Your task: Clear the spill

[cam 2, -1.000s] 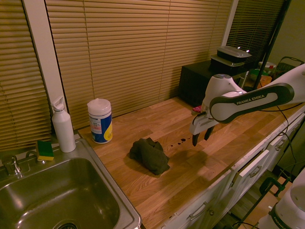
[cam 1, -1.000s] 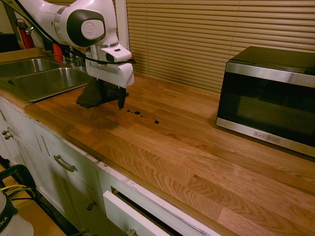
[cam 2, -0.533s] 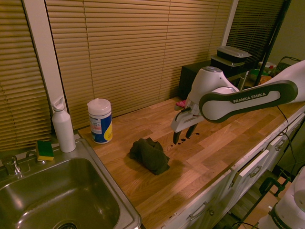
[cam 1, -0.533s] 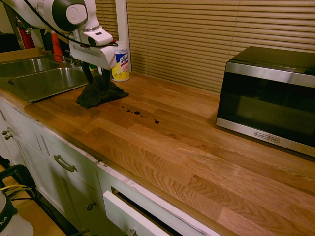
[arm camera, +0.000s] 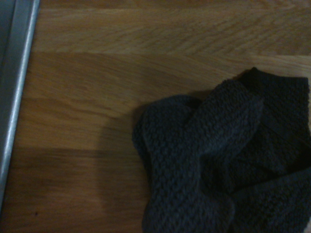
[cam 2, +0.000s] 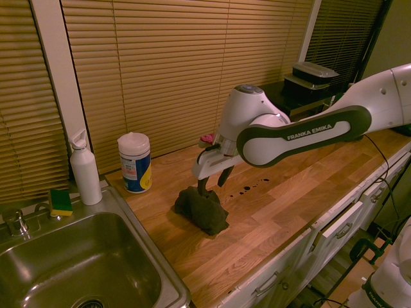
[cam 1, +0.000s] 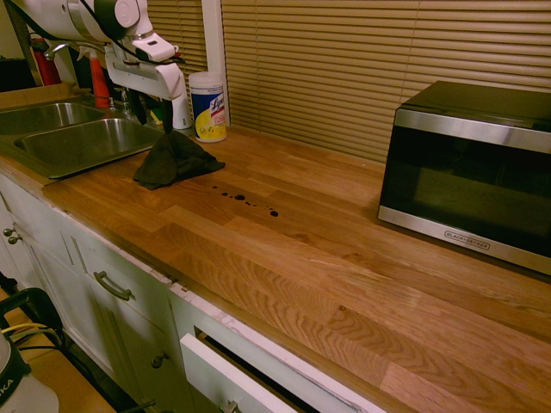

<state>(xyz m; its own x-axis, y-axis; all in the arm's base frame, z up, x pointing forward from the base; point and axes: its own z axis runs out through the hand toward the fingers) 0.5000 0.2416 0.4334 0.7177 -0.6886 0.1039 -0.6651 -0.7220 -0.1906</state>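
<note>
So the arm has swung across the tabletop in the last second. A second ago the fingers were hanging out by the spill, and now they're up at the dark cloth, one tip right at the top of the bunched fabric in the second exterior view. They're spread apart with nothing gripped. Can't tell if that tip is actually touching yet. The wrist view is pretty much all crumpled cloth plus bare wood, with the sink edge off to one side.

The spill itself hasn't changed: same short trail of dark drops and blotches, just beside the cloth, on the side toward the microwave. The cloth is sitting in the same heap between the drops and the sink too, so zero wiping has happened in that second.

What that means imo: it's going for the cloth as its wiper, and this is still the fetching part of the job. Next it probably needs to drop a bit, get a good fold between the fingers, close, then carry it over and drag it along the drops. The fabric looks thick and floppy, so a shallow pinch could slip out, and a sloppy wipe might just smear the stuff along the wood.
</note>
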